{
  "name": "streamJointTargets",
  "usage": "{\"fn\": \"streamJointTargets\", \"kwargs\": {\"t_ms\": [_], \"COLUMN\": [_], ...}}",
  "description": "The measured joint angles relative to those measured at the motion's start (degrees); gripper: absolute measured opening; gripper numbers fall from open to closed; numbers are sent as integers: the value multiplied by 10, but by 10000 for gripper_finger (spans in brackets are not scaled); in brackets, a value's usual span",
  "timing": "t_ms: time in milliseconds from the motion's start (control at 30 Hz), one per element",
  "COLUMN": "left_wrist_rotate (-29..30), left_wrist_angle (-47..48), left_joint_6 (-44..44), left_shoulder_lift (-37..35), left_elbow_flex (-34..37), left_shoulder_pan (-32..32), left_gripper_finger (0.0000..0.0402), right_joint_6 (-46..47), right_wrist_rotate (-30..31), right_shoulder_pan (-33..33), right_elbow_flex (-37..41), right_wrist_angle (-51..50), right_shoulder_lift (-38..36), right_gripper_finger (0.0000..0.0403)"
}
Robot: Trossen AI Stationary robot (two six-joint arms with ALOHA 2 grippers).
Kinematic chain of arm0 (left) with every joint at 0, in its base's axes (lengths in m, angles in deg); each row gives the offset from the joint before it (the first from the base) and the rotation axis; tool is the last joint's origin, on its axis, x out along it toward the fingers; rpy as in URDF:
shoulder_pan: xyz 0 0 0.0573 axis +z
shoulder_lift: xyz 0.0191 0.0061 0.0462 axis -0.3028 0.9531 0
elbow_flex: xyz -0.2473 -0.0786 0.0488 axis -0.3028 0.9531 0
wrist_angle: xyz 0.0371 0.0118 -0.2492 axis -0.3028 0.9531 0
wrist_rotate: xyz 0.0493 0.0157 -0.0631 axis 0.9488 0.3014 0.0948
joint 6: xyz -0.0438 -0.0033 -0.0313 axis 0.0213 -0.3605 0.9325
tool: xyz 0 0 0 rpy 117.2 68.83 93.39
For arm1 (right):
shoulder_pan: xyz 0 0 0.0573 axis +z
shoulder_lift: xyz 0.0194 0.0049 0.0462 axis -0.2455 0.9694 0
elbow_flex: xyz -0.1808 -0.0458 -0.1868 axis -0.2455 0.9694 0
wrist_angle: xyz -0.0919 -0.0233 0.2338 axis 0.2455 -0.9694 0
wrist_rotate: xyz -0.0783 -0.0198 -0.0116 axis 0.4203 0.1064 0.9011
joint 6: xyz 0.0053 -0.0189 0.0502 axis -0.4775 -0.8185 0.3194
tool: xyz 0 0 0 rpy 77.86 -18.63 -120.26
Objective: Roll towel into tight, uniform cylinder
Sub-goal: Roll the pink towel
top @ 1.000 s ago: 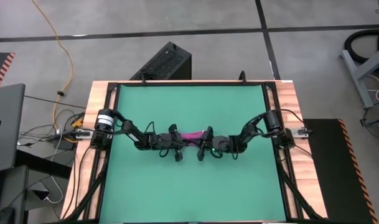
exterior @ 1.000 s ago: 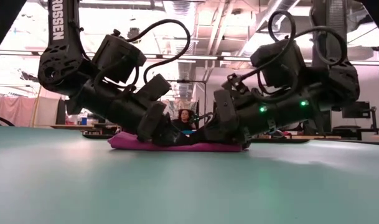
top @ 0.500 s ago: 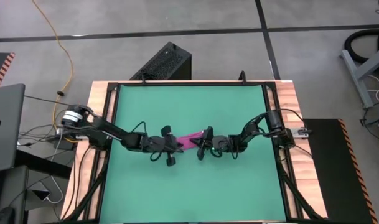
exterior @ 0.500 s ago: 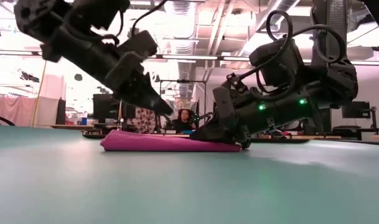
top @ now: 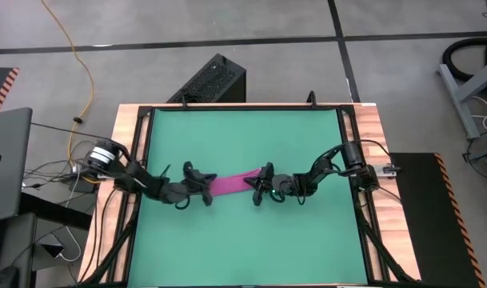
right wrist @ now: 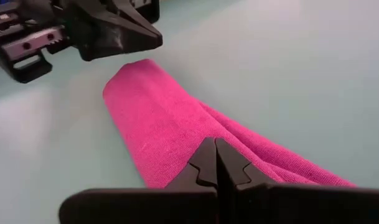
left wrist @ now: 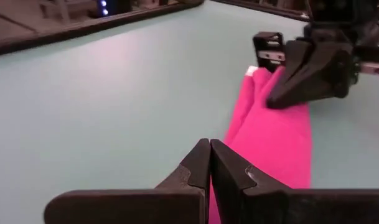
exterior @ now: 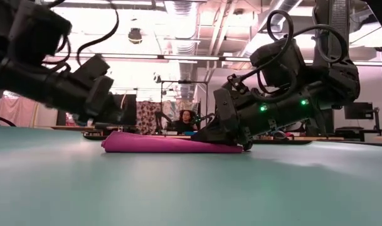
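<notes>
Both sets of jaws are pressed together, with nothing pinched between them. In the high view the right gripper [top: 261,190] sits just right of the frame's centre, its tip down on the right end of the towel [top: 229,184]; the low view shows that same gripper [exterior: 211,137] bearing onto the cloth [exterior: 169,144] where it lies on the mat. The right wrist view looks past the closed fingertips [right wrist: 215,163] along the pink fabric [right wrist: 158,118], which there shows a rounded far end and a fold line running along its length.

The left gripper [top: 205,186] is at the towel's left end in the high view, left of centre. In the low view it hangs a little above the mat at the left of the frame, just off the cloth's end, and whether it touches I cannot tell. Its own camera shows the tips [left wrist: 210,157] closed, the towel [left wrist: 273,134] stretching away from them, and a small white tag [left wrist: 252,70] at the far end beside the other gripper.

The towel lies as a flattened, loosely rolled strip near the middle of the green mat [top: 243,248], which covers the tabletop [top: 379,160]. Beyond the table, a person [exterior: 185,120] sits in the room.
</notes>
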Motion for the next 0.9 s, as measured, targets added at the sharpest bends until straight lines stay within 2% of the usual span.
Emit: {"fn": "streamJointTargets", "kwargs": {"t_ms": [133, 367, 700, 900], "left_wrist_rotate": [8, 4, 44, 27], "left_wrist_angle": [-69, -59, -6, -4], "left_joint_6": [9, -4, 53, 47], "left_shoulder_lift": [48, 108, 117, 116], "left_elbow_flex": [4, -55, -31, -31], "left_shoulder_pan": [-16, -30, -28, -5], "left_gripper_finger": [0, 0, 0, 0], "right_joint_6": [-1, 3, 24, 38], "right_wrist_rotate": [0, 0, 5, 8], "right_shoulder_pan": [0, 0, 5, 4], "right_elbow_flex": [0, 0, -1, -2], "right_wrist_angle": [0, 0, -10, -10], "right_shoulder_lift": [0, 0, 0, 0], "right_gripper_finger": [7, 7, 7, 7]}}
